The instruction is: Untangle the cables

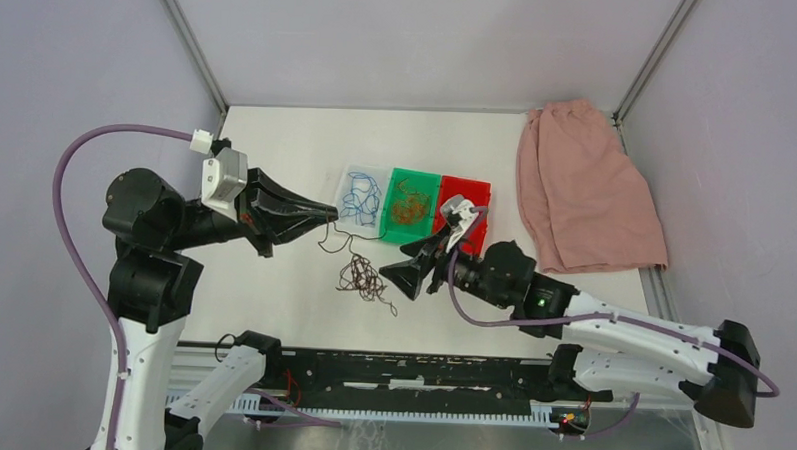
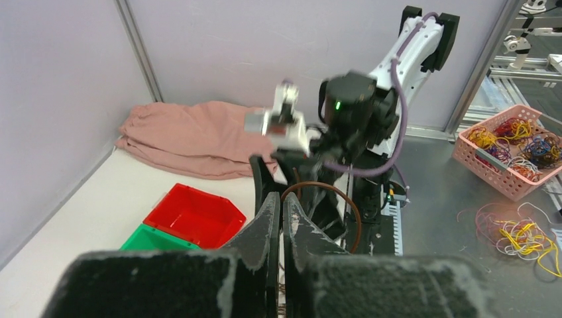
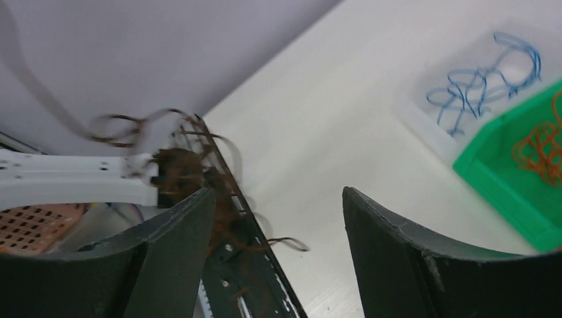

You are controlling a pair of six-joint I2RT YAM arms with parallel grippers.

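Note:
A dark brown tangle of cables [image 1: 365, 279] hangs in the air well above the white table between the two arms. One brown strand rises from it to my left gripper [image 1: 332, 216], which is shut on it; in the left wrist view a brown loop [image 2: 346, 199] arcs out beside the closed fingertips [image 2: 279, 207]. My right gripper [image 1: 398, 275] stands open just right of the tangle. In its wrist view the brown tangle [image 3: 189, 173] sits against the left finger [image 3: 179, 238], with nothing between the jaws [image 3: 278, 192]. Blue cables [image 1: 360, 197] and orange cables [image 1: 411, 203] lie in bins.
A clear bin [image 1: 352, 175], a green bin [image 1: 416, 178] and a red bin [image 1: 471, 191] stand in a row behind the tangle. A pink cloth [image 1: 586, 187] lies at the back right. Off the table a pink basket [image 2: 513, 149] holds coloured wires, with loose wires [image 2: 523, 235] beside it.

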